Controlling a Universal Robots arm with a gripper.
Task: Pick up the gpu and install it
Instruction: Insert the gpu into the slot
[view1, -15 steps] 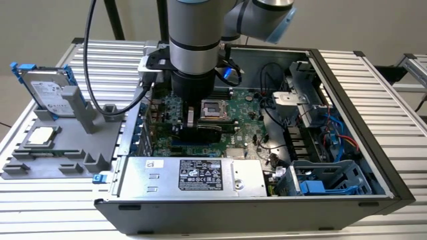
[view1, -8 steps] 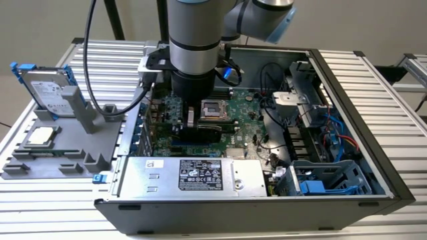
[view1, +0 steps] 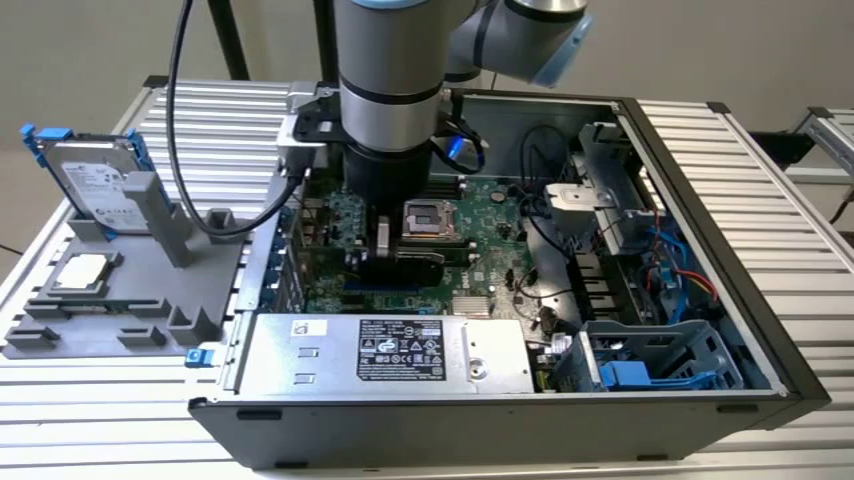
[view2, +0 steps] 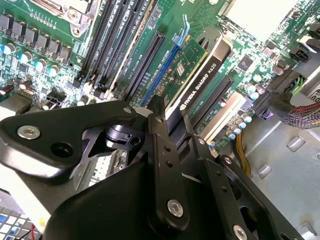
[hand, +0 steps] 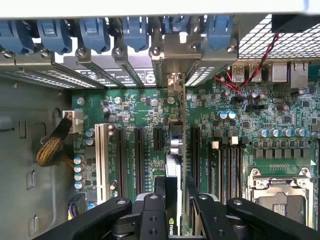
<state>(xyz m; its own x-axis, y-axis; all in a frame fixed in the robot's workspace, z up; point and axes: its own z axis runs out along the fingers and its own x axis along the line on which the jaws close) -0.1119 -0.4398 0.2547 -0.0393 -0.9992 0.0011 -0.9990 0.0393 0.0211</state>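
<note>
Gpu between gripper fingers.

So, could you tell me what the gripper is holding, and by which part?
The gripper is shut on the gpu, gripping its upper long edge, with the card on edge over the motherboard slots.

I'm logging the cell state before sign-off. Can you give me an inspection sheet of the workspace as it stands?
Surface: ribbed metal table, carrying an open PC case and a grey fixture.
Job's things: gpu held edge-on over the motherboard, its bracket at the rear slot openings.
Clutter: hard drive upright in the fixture; CPU chip lying flat on it.
Grippers: gripper shut on the gpu, inside the case.
Cables: black cable hanging from the arm; braided bundle; red and black wires.
Surroundings: plain wall.
</note>
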